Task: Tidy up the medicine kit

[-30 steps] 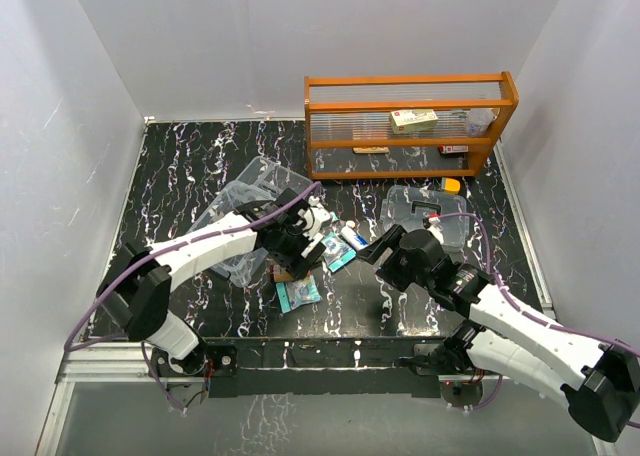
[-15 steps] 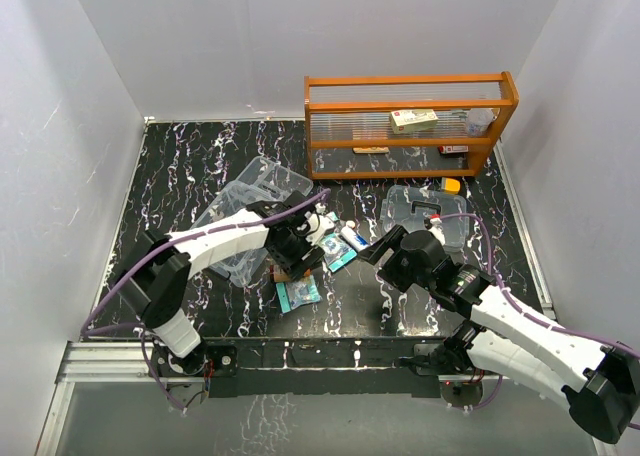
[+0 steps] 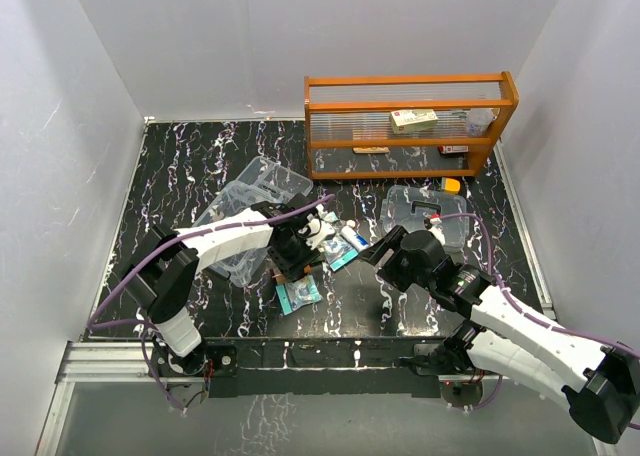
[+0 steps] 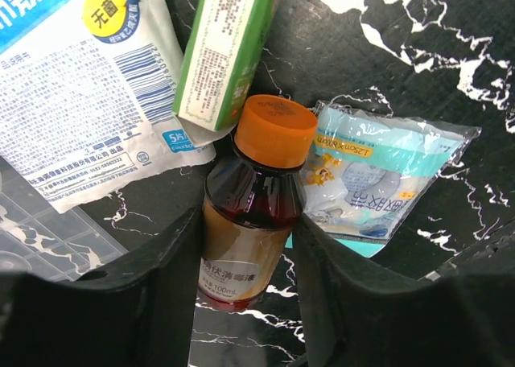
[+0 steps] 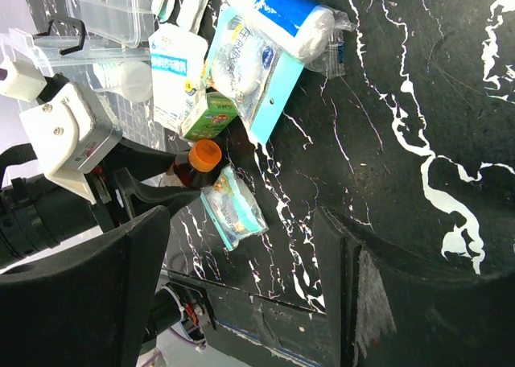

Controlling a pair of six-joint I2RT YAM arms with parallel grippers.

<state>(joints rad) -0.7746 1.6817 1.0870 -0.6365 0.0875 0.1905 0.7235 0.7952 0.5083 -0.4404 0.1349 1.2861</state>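
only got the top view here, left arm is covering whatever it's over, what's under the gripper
observer: A brown bottle with an orange cap, lying on its side between the fingers of the left gripper.
operator: is it gripped yet
observer: The fingers sit right against both sides of it. I can't confirm a firm grip.
operator: anything crowding it
observer: The end of a green box butts against the cap.
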